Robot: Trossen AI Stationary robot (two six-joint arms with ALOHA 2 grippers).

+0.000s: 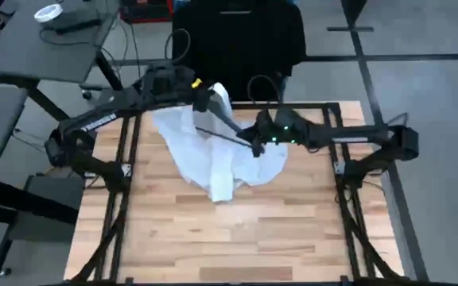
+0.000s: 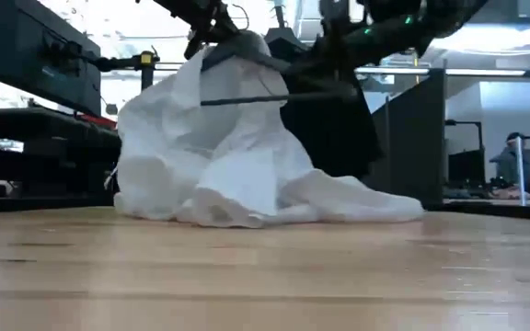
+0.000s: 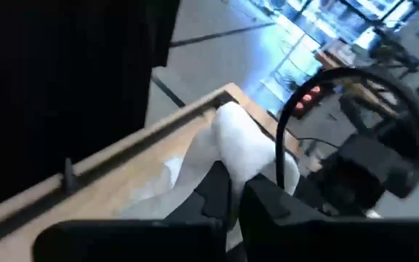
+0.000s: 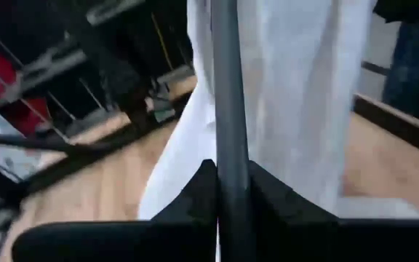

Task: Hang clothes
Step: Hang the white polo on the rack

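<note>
From above, you can see the white top (image 1: 217, 155) heaped at the far middle of the table (image 1: 213, 238), its upper part lifted while the rest trails onto the wood. Your left gripper (image 1: 207, 98) is clamped on the raised fabric at the far edge, and your right gripper (image 1: 258, 147) pinches the end of a dark hanger (image 1: 227, 137) whose bar runs across the cloth; that split looks meant to keep the garment up so the hanger can be worked into it. At table height, the hanger (image 2: 265, 92) lies across the peak of the white top (image 2: 237, 156), with the hem pooled on the boards, so most of the weight rests on the table. Through the left wrist camera, your fingers (image 3: 268, 211) are closed with white fabric (image 3: 242, 145) bunched between them. Through the right wrist camera, the hanger bar (image 4: 225, 109) sits clenched between the pads (image 4: 188, 196), the white top (image 4: 297, 94) hanging just behind it.
</note>
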